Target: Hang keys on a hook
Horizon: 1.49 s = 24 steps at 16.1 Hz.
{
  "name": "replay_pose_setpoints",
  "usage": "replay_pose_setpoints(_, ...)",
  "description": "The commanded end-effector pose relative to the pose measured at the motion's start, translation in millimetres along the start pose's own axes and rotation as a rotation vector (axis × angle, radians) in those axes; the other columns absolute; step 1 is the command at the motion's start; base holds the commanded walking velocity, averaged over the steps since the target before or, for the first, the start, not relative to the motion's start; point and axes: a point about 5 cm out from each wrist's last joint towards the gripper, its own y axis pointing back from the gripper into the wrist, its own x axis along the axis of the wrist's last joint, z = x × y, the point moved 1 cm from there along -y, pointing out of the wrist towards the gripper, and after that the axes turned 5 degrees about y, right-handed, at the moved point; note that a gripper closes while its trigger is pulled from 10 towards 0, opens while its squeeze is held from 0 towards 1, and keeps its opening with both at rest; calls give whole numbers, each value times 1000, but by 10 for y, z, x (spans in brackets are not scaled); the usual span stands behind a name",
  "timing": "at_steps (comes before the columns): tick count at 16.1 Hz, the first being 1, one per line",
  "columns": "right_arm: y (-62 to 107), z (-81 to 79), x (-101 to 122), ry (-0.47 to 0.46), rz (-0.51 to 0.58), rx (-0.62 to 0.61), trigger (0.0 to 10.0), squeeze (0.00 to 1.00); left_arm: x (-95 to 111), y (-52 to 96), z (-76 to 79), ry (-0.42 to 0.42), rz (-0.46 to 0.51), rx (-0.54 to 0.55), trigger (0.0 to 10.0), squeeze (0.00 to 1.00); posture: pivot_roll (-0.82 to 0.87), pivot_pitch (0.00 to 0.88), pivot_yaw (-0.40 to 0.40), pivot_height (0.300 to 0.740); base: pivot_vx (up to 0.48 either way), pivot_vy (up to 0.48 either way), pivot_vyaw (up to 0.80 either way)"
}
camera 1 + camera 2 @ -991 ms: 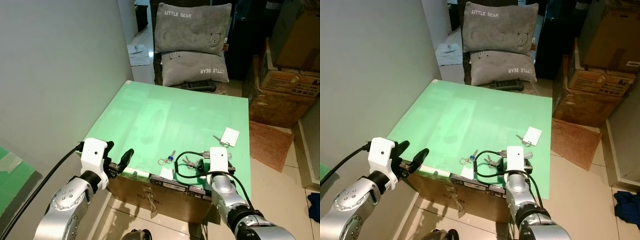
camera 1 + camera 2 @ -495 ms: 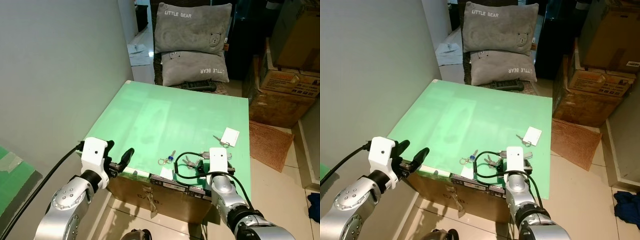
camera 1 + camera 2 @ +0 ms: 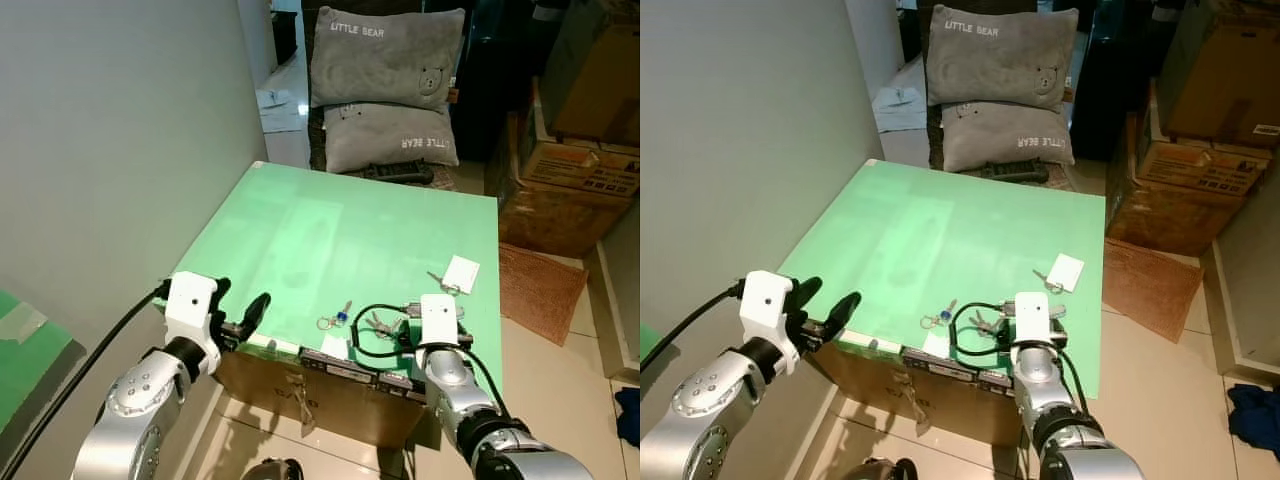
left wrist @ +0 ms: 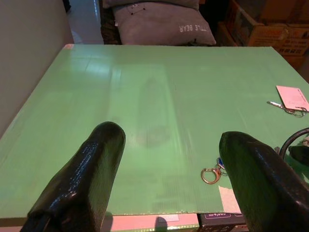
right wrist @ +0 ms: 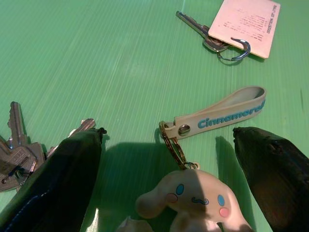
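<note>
Here, on the near right of the flat green corrugated table (image 3: pixel 330 230), the right gripper (image 5: pixel 166 193) straddles, fingers wide, the white cartoon-dog keychain (image 5: pixel 190 200), its cream strap (image 5: pixel 227 111) running far-right, while the wide-open left gripper (image 4: pixel 164 183) idles near-left.

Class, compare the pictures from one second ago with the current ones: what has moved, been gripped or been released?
Nothing visibly changed.
</note>
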Motion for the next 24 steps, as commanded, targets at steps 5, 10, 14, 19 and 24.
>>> replay_pose_setpoints(5, -11, 35, 4, 17, -11, -27, 10000, 392, -33, -33, 2, -12, -12, 3, 10000, 0, 123, 70, 85, 740, 0, 0, 0)
replay_pose_setpoints(10, -12, 29, 13, -9, -5, -14, 10000, 1000, -34, -43, 4, -14, -10, 1, 10000, 0, 126, 68, 84, 740, 0, 0, 0)
replay_pose_setpoints(14, -23, 25, 53, -5, 4, -4, 0, 0, -33, -55, 3, -15, -10, 2, 10000, 0, 125, 68, 83, 740, 0, 0, 0)
replay_pose_setpoints(19, -26, 13, 118, -16, 47, 13, 0, 0, -47, -68, 18, -16, -12, -4, 10000, 0, 120, 70, 83, 740, 0, 0, 0)
replay_pose_setpoints(24, -23, 11, 59, -22, 7, 15, 0, 0, -163, -41, 121, -118, -81, -75, 10000, 0, 121, 73, 84, 740, 0, 0, 0)
